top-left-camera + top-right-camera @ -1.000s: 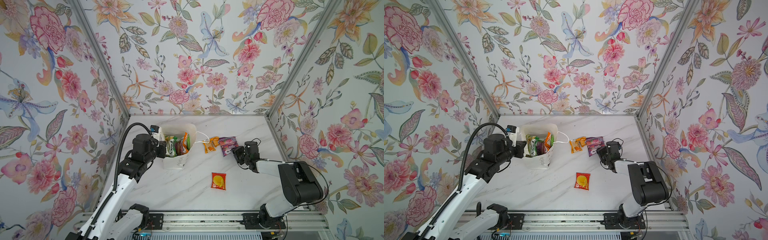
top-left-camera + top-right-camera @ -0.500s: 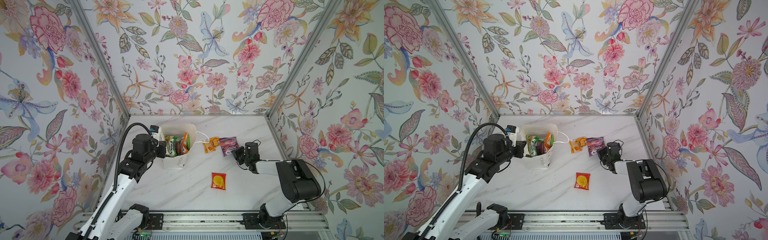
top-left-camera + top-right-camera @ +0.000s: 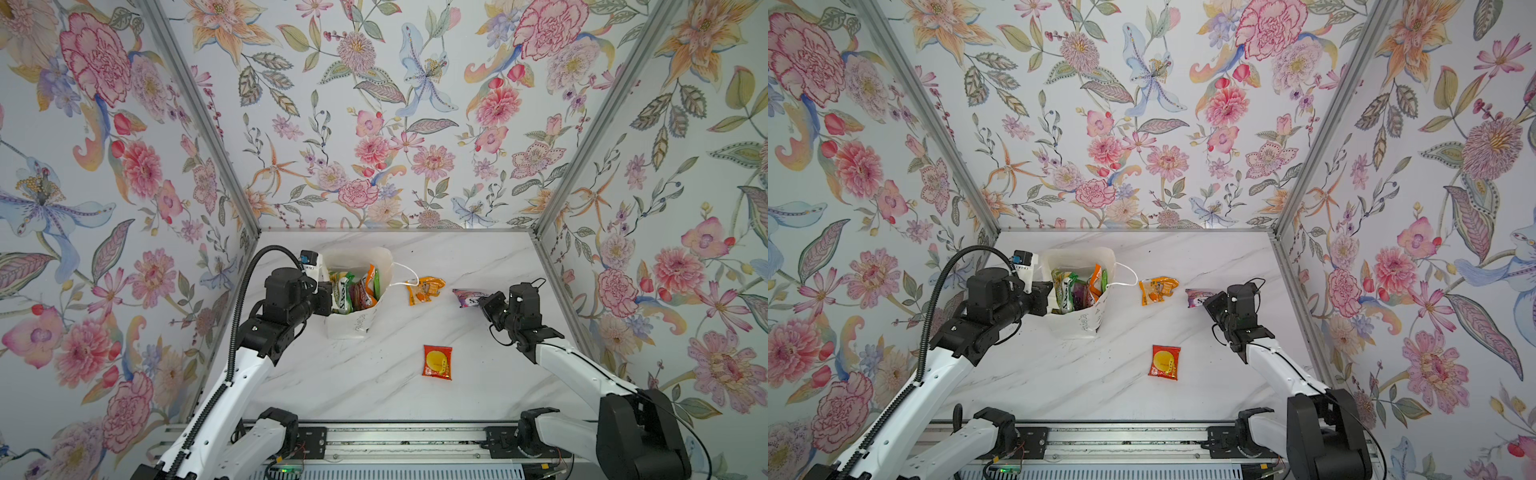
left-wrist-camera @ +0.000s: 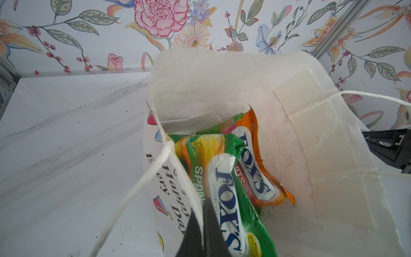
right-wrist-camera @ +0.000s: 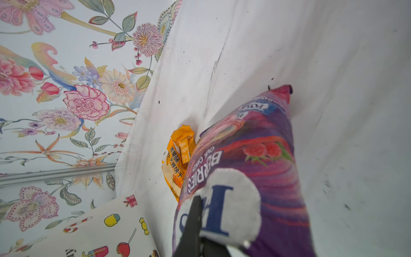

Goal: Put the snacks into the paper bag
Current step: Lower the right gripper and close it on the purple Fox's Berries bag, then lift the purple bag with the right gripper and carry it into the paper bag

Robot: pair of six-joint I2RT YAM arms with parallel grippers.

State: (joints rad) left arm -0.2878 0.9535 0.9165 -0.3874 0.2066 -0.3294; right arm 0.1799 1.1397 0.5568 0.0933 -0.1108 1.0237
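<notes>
The white paper bag point(image 3: 353, 324) point(image 3: 1080, 325) stands open at the table's left, with several snacks inside, among them a green Fox's packet point(image 4: 224, 155) and an orange Fox's packet point(image 4: 255, 175). My left gripper point(image 3: 328, 297) point(image 3: 1050, 298) point(image 4: 203, 224) is shut on the bag's near rim. My right gripper point(image 3: 484, 303) point(image 3: 1208, 303) point(image 5: 198, 222) is shut on one end of a purple Fox's berries packet point(image 3: 467, 296) point(image 3: 1196, 296) point(image 5: 255, 155). An orange pack point(image 3: 424, 289) point(image 3: 1156, 289) point(image 5: 178, 160) lies between the bag and the purple packet. A red pack point(image 3: 437, 361) point(image 3: 1165, 361) lies nearer the front.
Floral walls close the marble table point(image 3: 374, 390) in on three sides, and the right wall stands close behind my right arm. A metal rail point(image 3: 395, 436) runs along the front edge. The bag's white cord handle point(image 3: 405, 276) hangs out toward the orange pack.
My right gripper's jaws have shut on the purple packet's end and drawn it slightly to the right. The left arm and the bag have not moved.
</notes>
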